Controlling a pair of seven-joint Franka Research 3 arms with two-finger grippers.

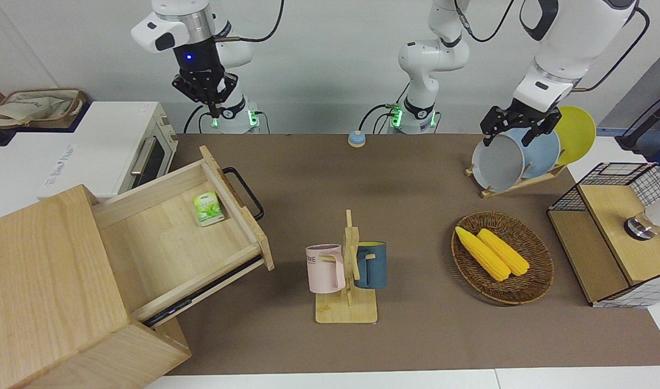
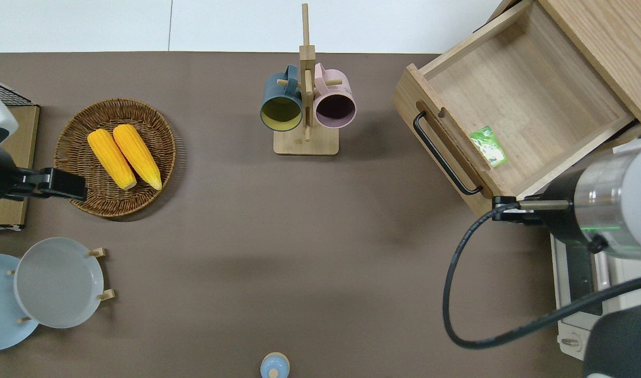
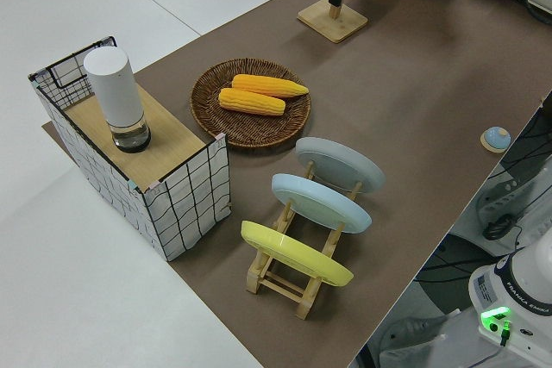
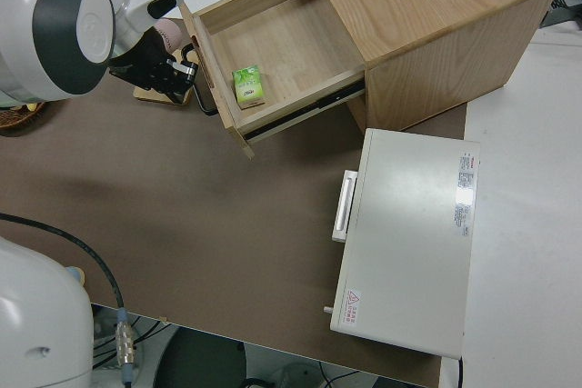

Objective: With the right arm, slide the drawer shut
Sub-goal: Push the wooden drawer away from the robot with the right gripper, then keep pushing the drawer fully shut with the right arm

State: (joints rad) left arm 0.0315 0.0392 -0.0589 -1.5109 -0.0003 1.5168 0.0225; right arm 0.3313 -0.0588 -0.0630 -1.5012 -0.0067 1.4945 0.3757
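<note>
The light-wood drawer point(image 1: 173, 243) stands pulled far out of its cabinet point(image 1: 43, 281). Its black loop handle point(image 1: 244, 190) faces the middle of the table, and a small green packet point(image 1: 208, 208) lies inside by the front panel. My right gripper point(image 1: 212, 111) is up in the air with its fingers together and holds nothing. In the overhead view its wrist point(image 2: 609, 210) is over the table beside the corner of the drawer's point(image 2: 519, 105) front panel that is nearest the robots, and it hides the gripper. My left gripper point(image 1: 511, 138) is parked.
A white oven point(image 1: 108, 151) stands beside the drawer, nearer to the robots. A mug rack point(image 1: 347, 270) with two mugs is mid-table. A basket point(image 1: 540, 270) of corn, a plate rack point(image 1: 516, 156) and a wire shelf box point(image 1: 611, 232) stand toward the left arm's end.
</note>
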